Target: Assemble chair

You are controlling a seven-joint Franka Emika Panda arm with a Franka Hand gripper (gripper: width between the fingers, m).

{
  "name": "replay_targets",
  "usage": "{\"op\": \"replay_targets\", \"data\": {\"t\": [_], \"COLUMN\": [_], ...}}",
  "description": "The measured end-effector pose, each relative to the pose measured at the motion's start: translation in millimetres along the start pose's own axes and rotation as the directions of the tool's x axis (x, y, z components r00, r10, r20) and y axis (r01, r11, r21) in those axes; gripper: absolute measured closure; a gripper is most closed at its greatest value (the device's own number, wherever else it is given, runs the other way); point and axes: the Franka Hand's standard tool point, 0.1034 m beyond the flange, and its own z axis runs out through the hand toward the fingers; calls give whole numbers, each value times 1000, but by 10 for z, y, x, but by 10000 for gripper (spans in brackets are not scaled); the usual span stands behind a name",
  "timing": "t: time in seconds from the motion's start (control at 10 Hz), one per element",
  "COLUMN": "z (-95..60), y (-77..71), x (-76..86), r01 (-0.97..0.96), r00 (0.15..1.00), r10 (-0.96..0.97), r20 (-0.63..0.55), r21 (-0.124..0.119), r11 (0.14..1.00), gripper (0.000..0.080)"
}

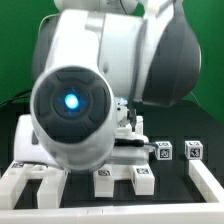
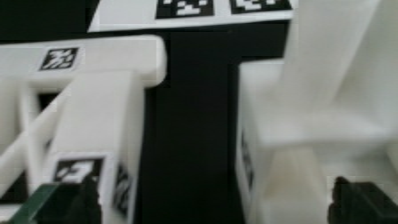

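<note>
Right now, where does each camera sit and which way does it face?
Exterior view: off the arm, close to it, facing across the black table at chair parts; the arm blocks most of the frame.
Wrist view: on the wrist, looking down at chair parts and the marker board; the open hand shows its fingertips.
Shared: chair parts and the black table.

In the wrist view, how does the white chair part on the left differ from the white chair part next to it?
The left part bears three square tags; the right part shows one on its side, at a slant. The left part is an open frame, with gaps that show the black table; the right part looks solid. Both are matte white and lie side by side, apart.
</note>
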Motion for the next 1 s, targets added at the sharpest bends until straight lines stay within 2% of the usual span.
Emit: {"op": "replay_targets", "data": {"t": [0.1, 0.2, 0.3, 0.4, 0.5, 0.8, 0.9, 1.0], "z": [-139, -215, -294, -486, -587, -655, -705, -677], "y": [-2, 19, 72, 107, 146, 374, 457, 537], "x": [-20, -67, -13, 27, -51, -280, -269, -288], "r01": [12, 17, 23, 38, 37, 41, 46, 35], "r00": [999, 998, 995, 978, 952, 883, 837, 782], "r10": [-12, -16, -23, -38, -34, -20, -23, -8], "r20": [-45, -61, -101, -207, -304, -468, -546, -623], "r21": [-1, 5, 0, -6, 4, 33, 28, 31], "r11": [1000, 1000, 1000, 999, 999, 999, 999, 999], "gripper": [151, 151, 151, 151, 151, 151, 151, 151]}}
